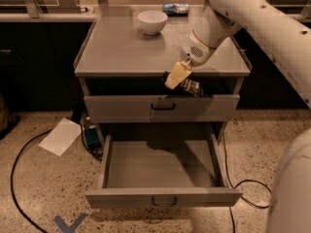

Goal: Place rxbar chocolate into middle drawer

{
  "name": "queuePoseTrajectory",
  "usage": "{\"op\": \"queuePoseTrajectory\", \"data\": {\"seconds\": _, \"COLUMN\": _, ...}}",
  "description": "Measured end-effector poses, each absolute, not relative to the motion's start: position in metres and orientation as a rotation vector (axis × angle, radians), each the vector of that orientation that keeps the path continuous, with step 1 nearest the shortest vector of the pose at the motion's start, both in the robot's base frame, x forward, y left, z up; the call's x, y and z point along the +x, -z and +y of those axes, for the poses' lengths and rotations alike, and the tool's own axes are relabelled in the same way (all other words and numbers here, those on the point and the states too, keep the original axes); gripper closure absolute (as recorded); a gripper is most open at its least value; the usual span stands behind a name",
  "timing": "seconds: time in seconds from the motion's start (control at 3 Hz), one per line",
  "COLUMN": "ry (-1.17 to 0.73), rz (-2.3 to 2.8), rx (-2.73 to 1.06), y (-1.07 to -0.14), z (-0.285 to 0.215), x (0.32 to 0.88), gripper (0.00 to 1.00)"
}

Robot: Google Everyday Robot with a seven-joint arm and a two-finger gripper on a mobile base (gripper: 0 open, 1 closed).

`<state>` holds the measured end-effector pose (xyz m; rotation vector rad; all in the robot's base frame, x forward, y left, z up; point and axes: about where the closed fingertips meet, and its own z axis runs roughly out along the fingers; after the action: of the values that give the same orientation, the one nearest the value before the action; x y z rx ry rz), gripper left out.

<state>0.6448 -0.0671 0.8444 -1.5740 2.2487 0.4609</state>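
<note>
gripper [180, 81] w/ rxbar chocolate [191, 87]; cabinet [121, 50] front

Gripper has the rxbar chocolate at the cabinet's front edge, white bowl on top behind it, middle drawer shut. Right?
Yes: the camera view shows the middle drawer shut. The rest holds: the gripper has the rxbar chocolate at the front edge of the cabinet, with the white bowl on top behind it.

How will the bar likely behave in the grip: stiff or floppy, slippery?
The bar, held by the gripper at the front edge of the cabinet above the open drawer, juts sideways without drooping, so it is probably fairly stiff. It is small and flat, so likely light. It glints, so it may slip.
</note>
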Motion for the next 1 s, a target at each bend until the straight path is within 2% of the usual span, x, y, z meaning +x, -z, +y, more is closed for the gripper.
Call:
{"op": "queuePoseTrajectory", "data": {"seconds": 0.33, "ry": -0.548, "rz": 2.149, "rx": -1.543, "y": -0.815, "z": -0.056, "x": 0.618, "gripper": 1.00}}
{"op": "queuePoseTrajectory", "data": {"seconds": 1.0, "ry": -0.685, "rz": 2.133, "rx": -1.580, "y": -0.680, "z": -0.030, "x": 0.577, "gripper": 1.00}}
